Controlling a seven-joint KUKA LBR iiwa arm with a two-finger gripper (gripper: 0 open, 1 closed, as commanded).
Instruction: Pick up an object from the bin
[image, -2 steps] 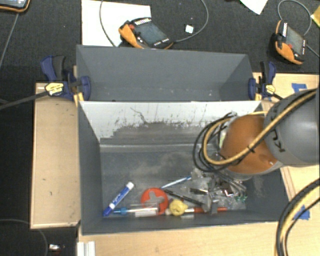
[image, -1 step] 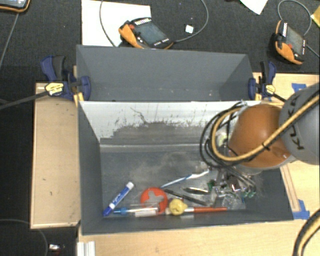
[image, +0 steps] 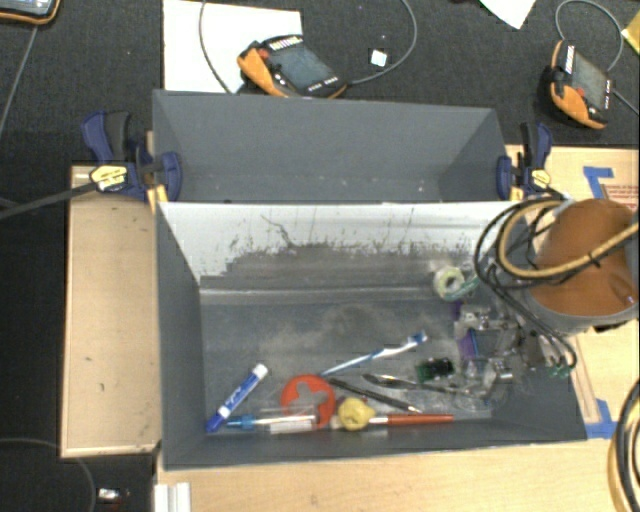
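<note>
I'm seeing the gripper sitting beside a small black-green plastic piece. Probably light and rigid, so I'm planning to grip across its middle. Can't tell if gripper's apart or together.

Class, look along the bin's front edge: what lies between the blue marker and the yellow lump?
In the camera view, a red-orange curved piece lies between the blue marker and the yellow lump.
</note>
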